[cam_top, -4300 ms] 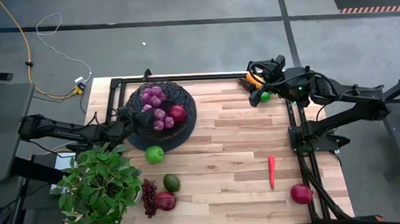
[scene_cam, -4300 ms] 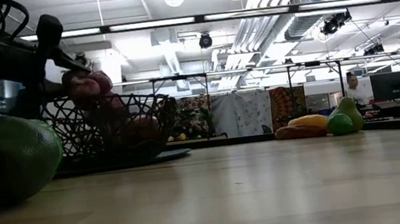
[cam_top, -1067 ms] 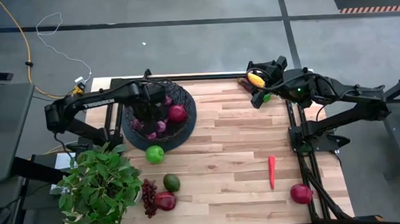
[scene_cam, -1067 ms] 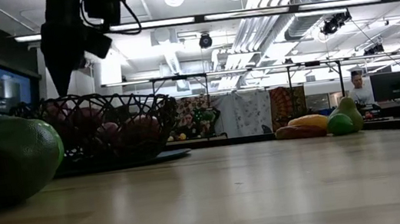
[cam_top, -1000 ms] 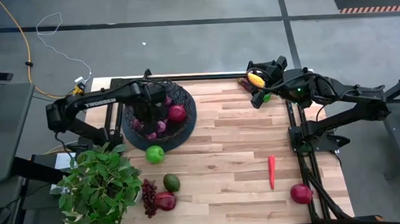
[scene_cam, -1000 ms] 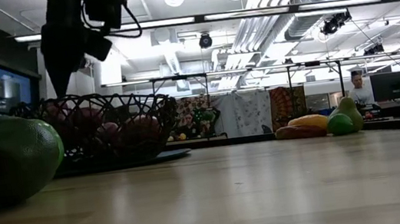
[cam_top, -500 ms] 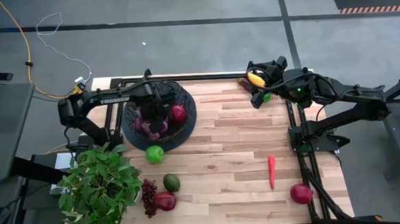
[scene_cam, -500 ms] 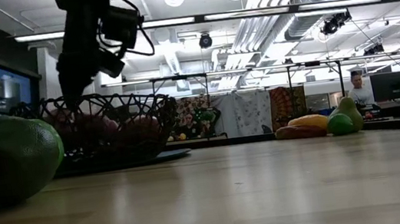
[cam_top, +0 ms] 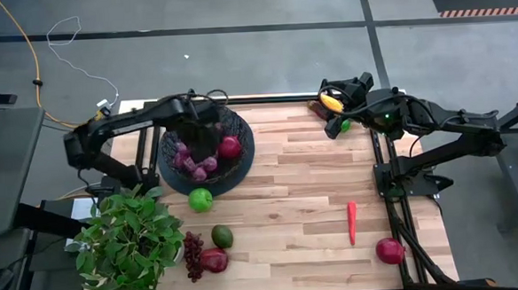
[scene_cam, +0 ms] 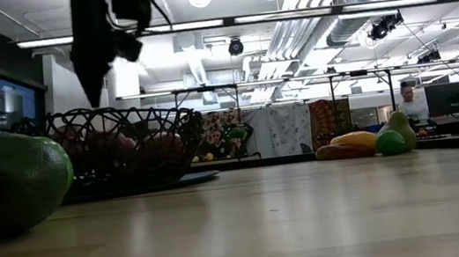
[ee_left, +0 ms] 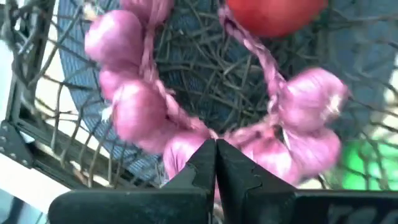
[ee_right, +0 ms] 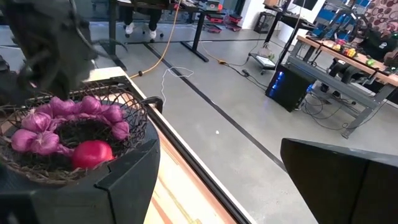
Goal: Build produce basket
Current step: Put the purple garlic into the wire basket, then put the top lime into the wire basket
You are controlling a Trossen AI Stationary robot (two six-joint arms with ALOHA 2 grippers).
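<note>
Basket (cam_top: 204,148) sits at the table's (cam_top: 298,205) far left, already holding a purple bunch (cam_top: 193,159) and a red pomegranate (cam_top: 230,146). The left gripper (cam_top: 198,129) hangs over the purple bunch with jaws closed on nothing — judged, it has finished a drop and needs its next piece. The green apple (cam_top: 200,200) just in front of the basket looks the nearest candidate; to do it well the arm should rise clear of the wire rim first, open the jaws before descending, and come down square on the apple, since a round fruit will roll from an off-centre pinch.

The right gripper (cam_top: 339,101) waits at the far right corner, jaws spread wide above a yellow pepper (cam_top: 330,99).

Only the high view shows all that is left — avocado (cam_top: 222,236), dark grapes (cam_top: 193,254), chili (cam_top: 352,222), a second pomegranate (cam_top: 390,250). The left wrist view alone shows the fingertips meeting, with the bunch below them. The low view hides the basket's contents behind mesh yet shows the left gripper well above the rim.
</note>
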